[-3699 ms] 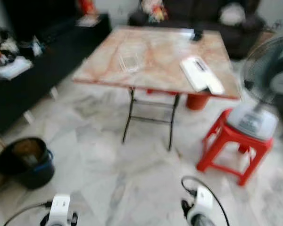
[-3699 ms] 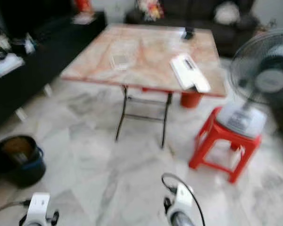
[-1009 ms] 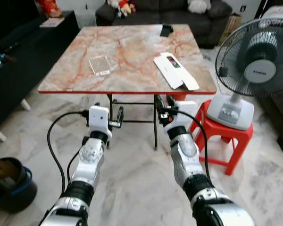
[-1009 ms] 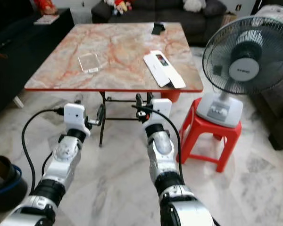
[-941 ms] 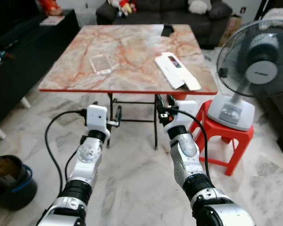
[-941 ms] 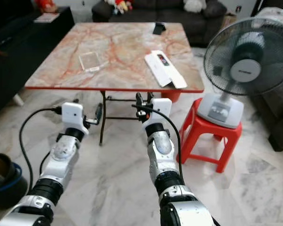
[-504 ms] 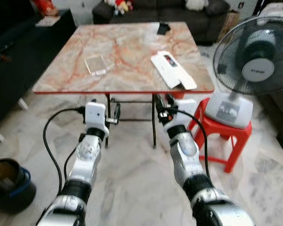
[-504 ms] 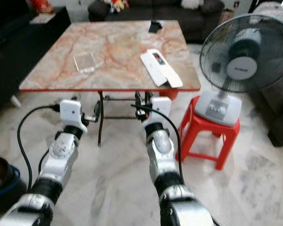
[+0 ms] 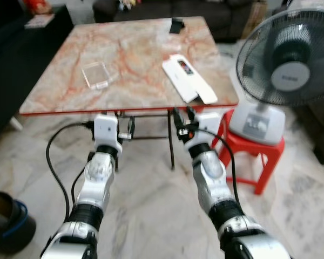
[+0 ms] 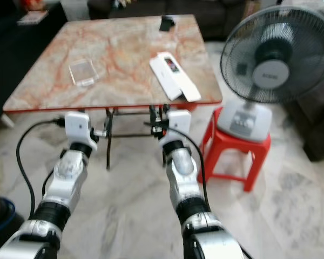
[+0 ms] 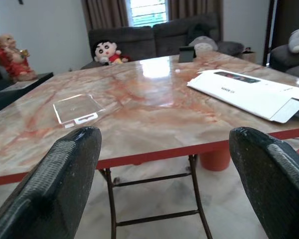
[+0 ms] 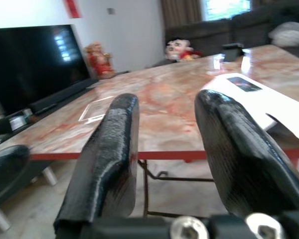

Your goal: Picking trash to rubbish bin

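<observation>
I hold my left gripper (image 11: 164, 164) wide apart and my right gripper (image 12: 169, 149) partly apart, both empty, just short of the near edge of the marble-patterned folding table (image 9: 129, 91). A clear flat plastic box (image 9: 95, 74) and a long white cardboard carton (image 9: 189, 85) lie well apart on it, and the dark round rubbish bin (image 9: 8, 229) stands on the floor far to my left.

Home living room: sofa (image 11: 154, 40), television (image 12: 35, 59).

Table edge (image 9: 124, 110) fronts both grippers; fan (image 9: 289, 65) crowds the right side.

Both arms reach toward the marble table (image 9: 129, 59), where a white box (image 9: 188, 79) lies.
</observation>
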`<state>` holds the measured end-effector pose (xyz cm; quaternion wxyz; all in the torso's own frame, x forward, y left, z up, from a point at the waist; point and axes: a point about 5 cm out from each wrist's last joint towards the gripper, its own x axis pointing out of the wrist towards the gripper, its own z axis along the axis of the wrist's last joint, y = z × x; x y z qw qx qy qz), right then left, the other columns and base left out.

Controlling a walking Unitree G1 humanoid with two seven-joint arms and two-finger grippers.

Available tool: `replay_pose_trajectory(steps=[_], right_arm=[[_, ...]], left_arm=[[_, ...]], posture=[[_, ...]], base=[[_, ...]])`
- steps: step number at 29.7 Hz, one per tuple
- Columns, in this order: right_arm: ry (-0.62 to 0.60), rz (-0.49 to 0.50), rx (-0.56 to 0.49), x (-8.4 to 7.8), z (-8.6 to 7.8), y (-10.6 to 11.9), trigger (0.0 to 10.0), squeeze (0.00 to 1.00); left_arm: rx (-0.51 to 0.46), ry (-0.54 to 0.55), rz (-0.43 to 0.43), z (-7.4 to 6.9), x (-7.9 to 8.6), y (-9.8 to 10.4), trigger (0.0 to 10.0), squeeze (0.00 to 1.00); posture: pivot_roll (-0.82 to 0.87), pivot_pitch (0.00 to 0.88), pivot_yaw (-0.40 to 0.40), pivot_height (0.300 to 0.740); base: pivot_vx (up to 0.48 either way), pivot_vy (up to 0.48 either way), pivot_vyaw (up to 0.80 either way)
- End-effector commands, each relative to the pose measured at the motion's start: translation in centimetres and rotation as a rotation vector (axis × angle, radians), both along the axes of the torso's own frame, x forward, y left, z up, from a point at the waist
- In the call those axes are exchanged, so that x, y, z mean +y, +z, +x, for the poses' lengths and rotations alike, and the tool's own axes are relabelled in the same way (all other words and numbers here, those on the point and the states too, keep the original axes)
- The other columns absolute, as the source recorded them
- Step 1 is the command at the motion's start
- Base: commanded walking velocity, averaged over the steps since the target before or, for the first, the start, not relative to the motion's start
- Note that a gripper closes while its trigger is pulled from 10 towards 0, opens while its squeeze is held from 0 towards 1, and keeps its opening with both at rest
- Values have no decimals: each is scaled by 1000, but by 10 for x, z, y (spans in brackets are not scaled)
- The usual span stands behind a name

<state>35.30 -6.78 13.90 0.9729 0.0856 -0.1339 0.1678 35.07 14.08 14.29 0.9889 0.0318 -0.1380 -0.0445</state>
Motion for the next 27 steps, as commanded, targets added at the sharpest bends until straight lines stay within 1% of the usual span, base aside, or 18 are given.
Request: replay_pose_trajectory(steps=[1, 7, 8, 9, 14, 22, 27], right_arm=[[3, 27, -12, 4, 0, 4, 10000, 0], [11, 36, -5, 3, 0, 5, 10000, 0], [4, 40, -5, 2, 0, 5, 10000, 737], [-2, 41, -6, 1, 1, 5, 10000, 1000], [-22, 35, 0, -1, 2, 4, 10000, 1000], [-17, 36, 0, 0, 2, 5, 10000, 1000], [-14, 36, 3, 1, 1, 4, 10000, 1000]], left_arm=[[-2, -5, -16, 0, -3, 1, 10000, 0], [-4, -2, -24, 0, -4, 2, 10000, 0], [-4, -1, -26, 0, -5, 2, 10000, 0], [-3, -1, -28, -1, -5, 1, 10000, 0], [-2, 2, -32, -1, -5, 0, 10000, 0], [0, 8, -33, -1, -2, 0, 10000, 0], [2, 3, -34, -1, -3, 0, 10000, 0]], posture=[[116, 111, 45, 740], [115, 118, 32, 740], [114, 118, 31, 740], [114, 117, 28, 740], [114, 116, 25, 740], [113, 112, 25, 740], [112, 97, 27, 740]], base=[[341, 0, 0], [342, 0, 0], [345, 0, 0], [345, 0, 0], [340, 0, 0], [341, 0, 0], [341, 0, 0]])
